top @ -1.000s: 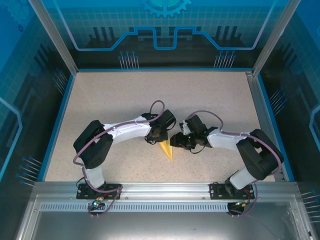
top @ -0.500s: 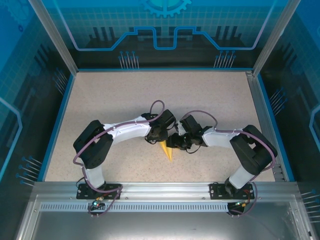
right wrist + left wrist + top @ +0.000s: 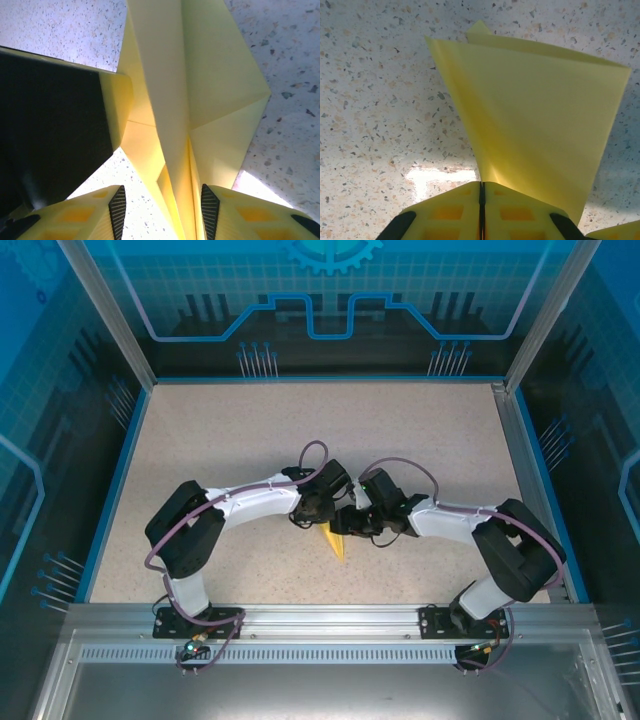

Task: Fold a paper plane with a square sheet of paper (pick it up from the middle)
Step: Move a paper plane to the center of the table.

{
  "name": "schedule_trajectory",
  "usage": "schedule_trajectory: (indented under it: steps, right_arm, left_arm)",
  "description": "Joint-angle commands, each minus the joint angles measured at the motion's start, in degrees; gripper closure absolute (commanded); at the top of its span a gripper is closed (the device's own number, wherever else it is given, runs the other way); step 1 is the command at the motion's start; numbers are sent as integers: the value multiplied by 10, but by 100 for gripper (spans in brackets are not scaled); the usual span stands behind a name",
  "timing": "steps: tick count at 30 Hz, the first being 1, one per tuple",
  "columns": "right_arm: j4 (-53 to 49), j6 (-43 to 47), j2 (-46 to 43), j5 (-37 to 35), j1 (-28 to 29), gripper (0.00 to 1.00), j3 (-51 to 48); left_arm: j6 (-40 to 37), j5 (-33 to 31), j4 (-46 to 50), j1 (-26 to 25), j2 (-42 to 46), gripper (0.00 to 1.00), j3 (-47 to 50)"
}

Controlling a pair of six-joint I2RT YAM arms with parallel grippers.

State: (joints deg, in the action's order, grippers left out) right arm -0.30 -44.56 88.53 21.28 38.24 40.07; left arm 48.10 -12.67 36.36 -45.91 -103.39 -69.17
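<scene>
While pinching the folded yellow paper plane (image 3: 535, 110) in the pressed-together left claw (image 3: 481, 186), straddling its long centre fold from the opposite side with the half-spread right claw (image 3: 160, 195).

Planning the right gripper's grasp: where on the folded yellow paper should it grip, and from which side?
Probably the centre fold of the paper plane: it stands up as a ridge. Bring the right gripper along the crease, one finger each side.

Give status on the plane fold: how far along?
Done: paper already creased into a pointed paper plane. In hand: left gripper pinches it shut; right gripper straddles a fold, jaws apart. Left: probably the wing folds and release.
</scene>
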Motion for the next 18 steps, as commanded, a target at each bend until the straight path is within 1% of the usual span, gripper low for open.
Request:
schedule_trajectory:
  steps: [1, 4, 12, 14, 18]
  right_arm:
    - [7, 13, 18, 2, 11, 55, 5]
    - [7, 17, 23, 0, 18, 59, 11]
    - [-63, 34, 42, -70, 41, 66, 49]
    - [-66, 35, 51, -80, 45, 69, 53]
    - [-75, 37, 66, -91, 55, 71, 65]
  left_arm:
    - [-2, -8, -6, 3, 19, 90, 13]
    - [-2, -9, -5, 3, 20, 90, 14]
    - [0, -9, -7, 3, 23, 89, 16]
    - [1, -9, -5, 2, 24, 89, 18]
    - [2, -11, -7, 2, 31, 89, 25]
